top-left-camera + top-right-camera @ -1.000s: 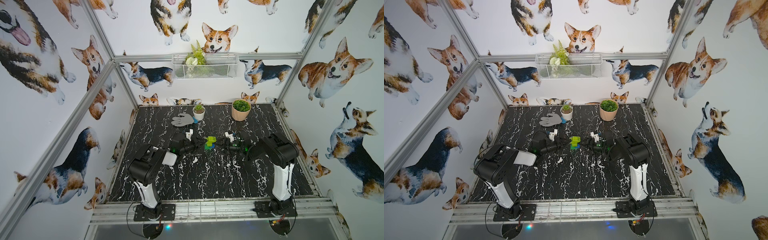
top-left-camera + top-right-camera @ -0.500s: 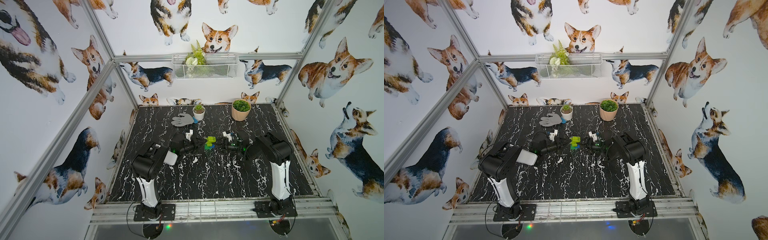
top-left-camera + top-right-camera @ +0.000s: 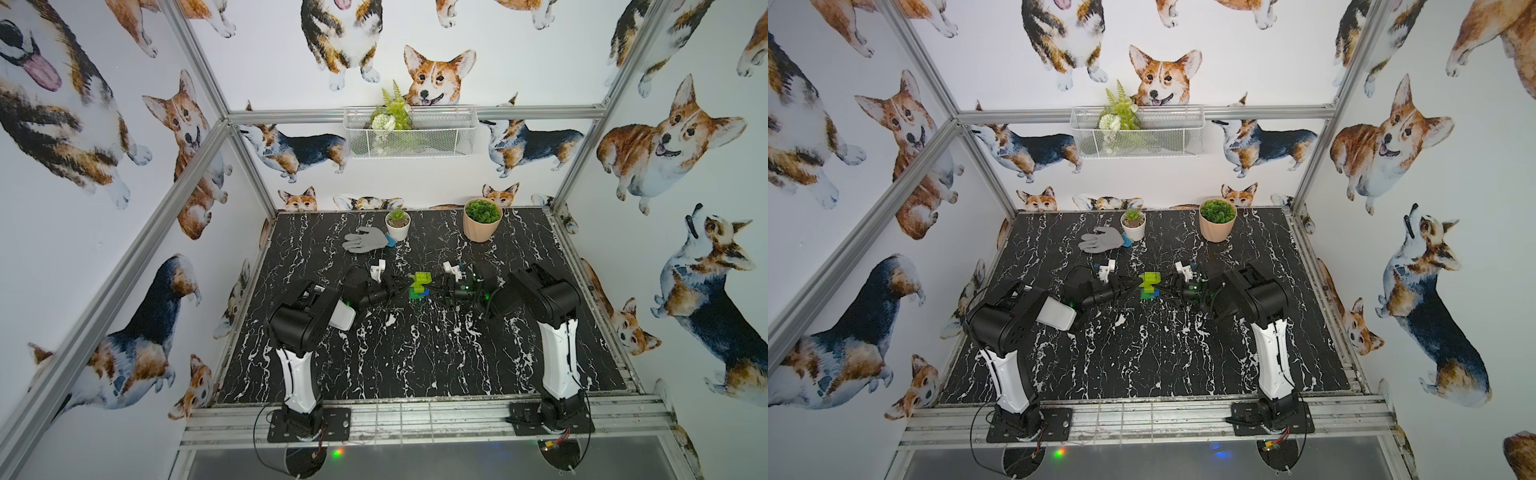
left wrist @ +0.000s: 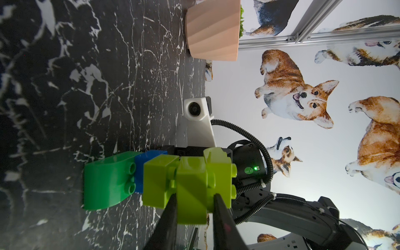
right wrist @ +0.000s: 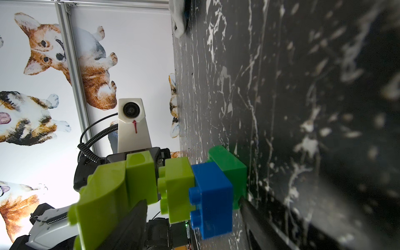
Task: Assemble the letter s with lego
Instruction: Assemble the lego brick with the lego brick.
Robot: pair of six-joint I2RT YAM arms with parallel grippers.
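The letter s [image 3: 419,284] stands upright near the middle of the black marbled table [image 3: 415,357], a small zigzag tower of the lego. A dark green brick [image 4: 106,181] forms the foot on the tabletop, a blue brick [image 5: 212,194] sits on it, and three lime-green bricks [image 4: 190,186] step upward.

The left gripper [image 4: 193,201] reaches in from one side, its thin black fingers pinched on the middle lime-green brick. The right gripper [image 5: 192,201] faces it from the other side with its fingers spread. One lies by the top lime-green brick and one by the dark green foot, but I cannot tell whether they press on anything.

Farther back lie a grey glove [image 3: 365,241], a small white plant pot [image 3: 397,226] and a larger peach pot [image 3: 482,228], all well apart from the bricks.

The danger is the tower's narrow foot – a sideways nudge from either arm could tip it. A squeeze or pull on one brick alone could also pop a joint and undo the S.
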